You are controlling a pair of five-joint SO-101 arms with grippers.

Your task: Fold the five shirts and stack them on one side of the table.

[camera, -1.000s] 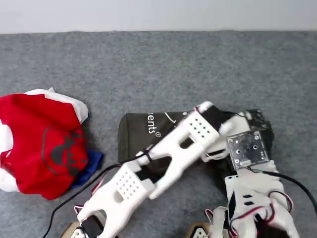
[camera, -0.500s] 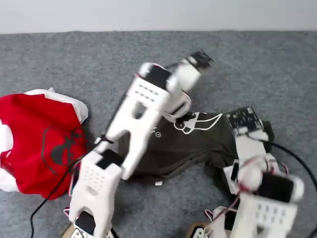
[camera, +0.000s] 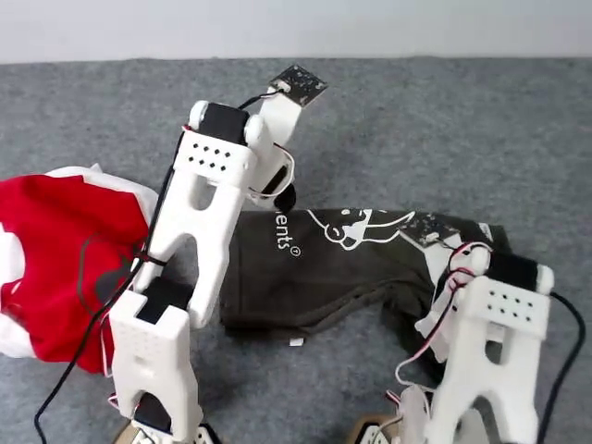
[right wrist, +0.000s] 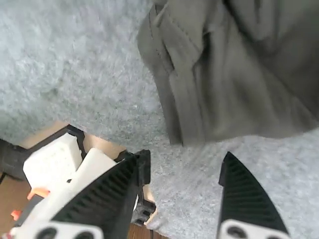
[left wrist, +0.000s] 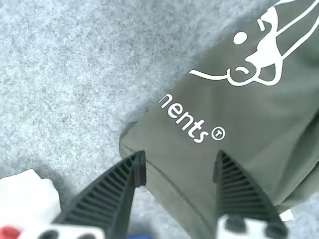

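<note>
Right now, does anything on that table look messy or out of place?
Yes. The dark shirt is only half folded, and one end is bunched into wrinkles. Off to the side, the red shirt looks rumpled rather than neatly folded.

The olive shirt (left wrist: pixel 259 129) carries one line of white lettering (left wrist: pixel 192 122) near its folded edge. The fold cuts off the start of the word, and a small circled mark closes it. Just beside the lettering is a white line drawing (left wrist: pixel 259 55), not a word. The red shirt (camera: pixel 55 240) bears a dark graphic (camera: pixel 97 277) without legible letters. A white tag (camera: pixel 295 341) at the olive shirt's hem is too small to read.
</note>
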